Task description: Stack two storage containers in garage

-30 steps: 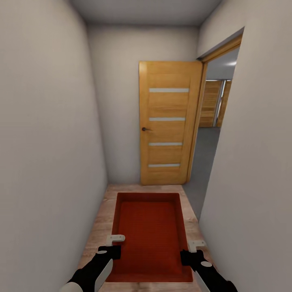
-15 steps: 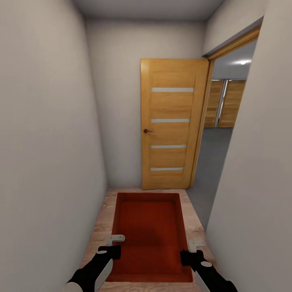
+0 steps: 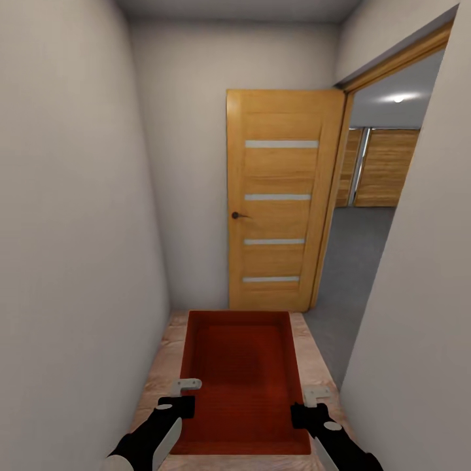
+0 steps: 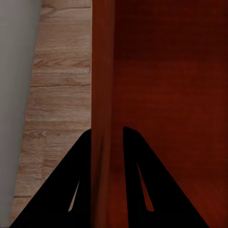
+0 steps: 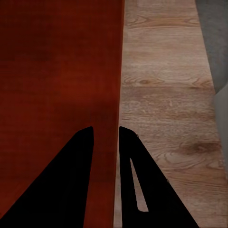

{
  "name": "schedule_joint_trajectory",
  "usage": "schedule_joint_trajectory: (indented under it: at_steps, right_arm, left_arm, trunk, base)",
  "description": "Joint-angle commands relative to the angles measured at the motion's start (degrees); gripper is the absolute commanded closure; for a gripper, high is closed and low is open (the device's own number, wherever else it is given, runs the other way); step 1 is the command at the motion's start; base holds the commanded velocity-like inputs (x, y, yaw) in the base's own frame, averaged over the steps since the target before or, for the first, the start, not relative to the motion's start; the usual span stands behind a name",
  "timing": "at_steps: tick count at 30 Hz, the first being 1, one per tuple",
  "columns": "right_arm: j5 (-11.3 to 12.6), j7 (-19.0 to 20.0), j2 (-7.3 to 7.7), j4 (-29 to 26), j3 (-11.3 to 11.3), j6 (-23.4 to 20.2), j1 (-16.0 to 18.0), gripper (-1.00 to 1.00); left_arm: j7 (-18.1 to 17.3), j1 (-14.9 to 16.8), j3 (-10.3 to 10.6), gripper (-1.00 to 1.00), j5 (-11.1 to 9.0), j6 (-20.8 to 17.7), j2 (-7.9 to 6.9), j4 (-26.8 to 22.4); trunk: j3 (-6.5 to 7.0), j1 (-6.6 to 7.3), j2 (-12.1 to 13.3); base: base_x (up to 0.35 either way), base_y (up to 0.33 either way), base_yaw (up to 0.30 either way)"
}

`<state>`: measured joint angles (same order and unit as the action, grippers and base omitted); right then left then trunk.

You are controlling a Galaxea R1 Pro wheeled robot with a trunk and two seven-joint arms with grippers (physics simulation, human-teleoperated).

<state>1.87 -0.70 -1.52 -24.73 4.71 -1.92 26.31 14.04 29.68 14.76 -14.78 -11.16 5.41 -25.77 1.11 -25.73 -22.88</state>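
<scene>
Closer now is the open light-wood panelled door [image 3: 278, 199], and more grey garage floor [image 3: 356, 261] shows at far right.
Left gripper [image 4: 108, 142] and right gripper [image 5: 106, 140] each clamp a side wall of the orange-red rectangular plastic container [image 3: 239, 373], carried above the wood-plank floor [image 3: 160, 369].

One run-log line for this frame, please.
phase: carrying | held: storage container | left gripper: shut on left wall | right gripper: shut on right wall | location: narrow hallway | ahead: open wooden door, grey floor beyond doorway
</scene>
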Motion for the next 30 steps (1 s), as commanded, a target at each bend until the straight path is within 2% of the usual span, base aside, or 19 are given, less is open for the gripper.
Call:
schedule_joint_trajectory:
  at_steps: [1,30]
  right_arm:
    - [1.74,-0.09,-2.52,-3.21,-0.58,-0.2,0.05,1.0]
    - [1.74,-0.09,-2.52,-3.21,-0.58,-0.19,0.05,1.0]
  left_arm:
    - [0.5,-0.07,4.13,1.0,-1.39,-0.12,3.57,-0.07]
    - [0.53,-0.07,4.05,1.0,-1.39,-0.09,3.55,-0.07]
  trunk:
    - [-0.03,-0.05,-0.04]
    - [-0.03,-0.05,-0.04]
  base:
    - [0.329,0.0,0.0]
    - [0.329,0.0,0.0]
